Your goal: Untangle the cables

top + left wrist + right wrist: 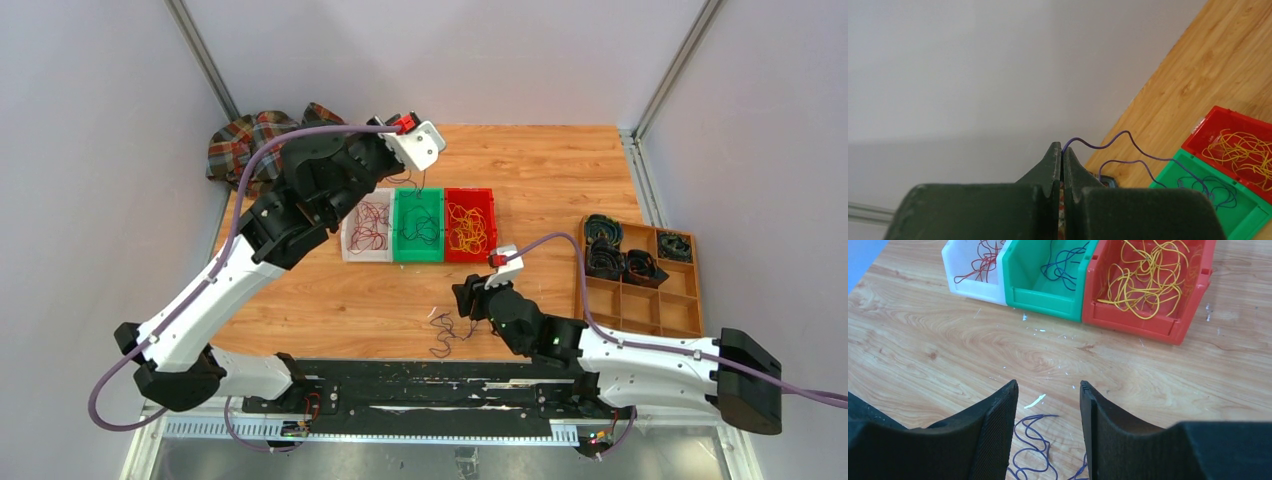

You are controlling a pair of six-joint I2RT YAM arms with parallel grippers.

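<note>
Three bins stand in a row mid-table: a white bin with dark red cables, a green bin with purple cables, and a red bin with yellow cables. My left gripper hangs above the green bin's back edge, shut on a thin purple cable that trails down into that bin. My right gripper is open, low over a small tangle of purple cable that lies on the wood near the front edge. Nothing sits between its fingers.
A wooden compartment tray at the right holds black coiled rings. A plaid cloth lies at the back left corner. White flecks dot the wood in front of the bins.
</note>
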